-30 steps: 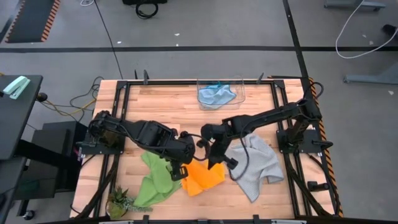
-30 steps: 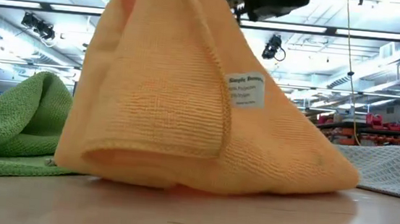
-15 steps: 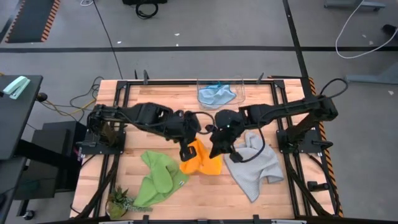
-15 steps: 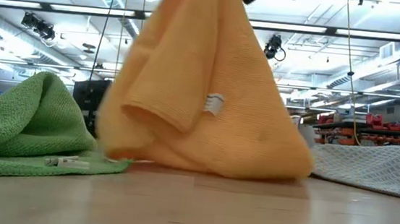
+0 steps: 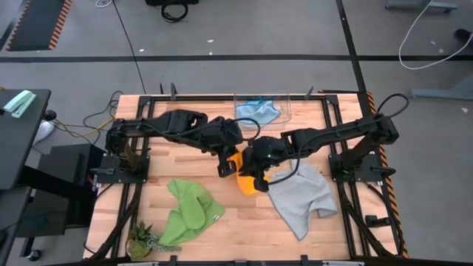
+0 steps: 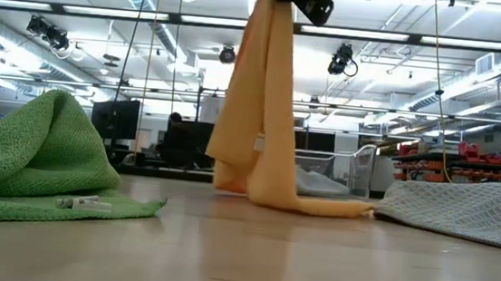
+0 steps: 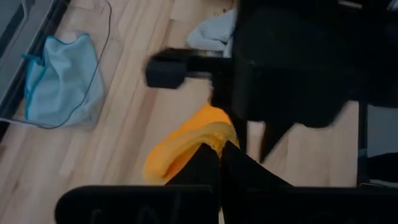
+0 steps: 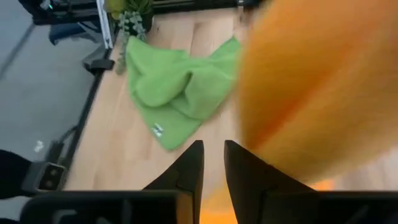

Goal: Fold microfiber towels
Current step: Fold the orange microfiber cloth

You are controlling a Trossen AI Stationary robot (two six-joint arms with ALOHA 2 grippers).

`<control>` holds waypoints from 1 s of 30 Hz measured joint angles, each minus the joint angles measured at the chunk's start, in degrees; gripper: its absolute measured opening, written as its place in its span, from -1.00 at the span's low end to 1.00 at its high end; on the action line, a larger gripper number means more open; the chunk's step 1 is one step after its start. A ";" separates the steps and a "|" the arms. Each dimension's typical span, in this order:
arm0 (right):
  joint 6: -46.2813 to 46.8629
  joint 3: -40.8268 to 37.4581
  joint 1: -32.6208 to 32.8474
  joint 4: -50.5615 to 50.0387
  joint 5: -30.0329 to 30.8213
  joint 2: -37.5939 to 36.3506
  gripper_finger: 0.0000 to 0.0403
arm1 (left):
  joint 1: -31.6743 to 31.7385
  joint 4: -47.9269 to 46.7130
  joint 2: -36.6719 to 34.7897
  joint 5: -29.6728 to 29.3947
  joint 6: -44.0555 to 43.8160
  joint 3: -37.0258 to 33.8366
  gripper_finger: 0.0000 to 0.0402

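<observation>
The yellow-orange towel (image 5: 246, 177) hangs between my two grippers at mid-table. In the low view it is a narrow drape (image 6: 262, 114) whose lower end (image 6: 304, 203) lies on the table. My left gripper (image 5: 226, 161) is shut on it on its left side, and my right gripper (image 5: 256, 176) is part open on its right side. The green towel (image 5: 188, 213) lies bunched at the near left. The grey towel (image 5: 299, 196) lies spread at the near right. The light blue towel (image 5: 257, 112) lies in a clear bin at the far edge. My left gripper pinches a bunched upper part of the orange towel (image 7: 208, 138) between its two shut fingers. The cloth falls away below them, and its lower end rests on the table. Whether it has an edge or a fold, I cannot tell. My right gripper has orange cloth (image 8: 211, 200) beside its part-open fingers (image 8: 193, 165). The towel (image 8: 311, 93) hangs close in front of the wrist camera.
The clear bin (image 5: 284, 103) stands at the far edge. A small green plant (image 5: 144, 240) sits at the near left corner. The black frame rails (image 5: 140, 133) run along the table's left and right sides. Bare wood lies between the green and grey towels.
My left gripper has gone toward the far edge and up, closing in on my right gripper, which has also moved that way. The orange towel has gone from a broad tent on the table to a narrow hanging drape. Its lower end has slid toward the far edge.
</observation>
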 joint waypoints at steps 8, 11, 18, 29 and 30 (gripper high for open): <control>5.33 0.00 1.54 0.29 6.62 0.72 -0.64 | 2.72 0.61 -0.02 -0.02 4.13 0.00 -0.99; 7.18 0.00 1.56 0.60 7.24 0.72 -0.64 | 3.45 1.32 -0.04 0.00 6.16 0.02 -0.99; 12.79 -4.32 1.82 -1.28 13.38 0.70 -0.64 | 5.04 1.81 -0.07 0.00 9.36 0.00 -0.99; 13.85 -11.21 -6.67 0.46 16.30 0.23 -0.64 | 5.86 2.92 -0.07 3.06 10.96 0.02 -0.99; 13.77 -11.28 -7.50 0.33 16.60 -0.03 -0.64 | 5.86 2.91 -0.07 3.06 10.96 0.02 -0.99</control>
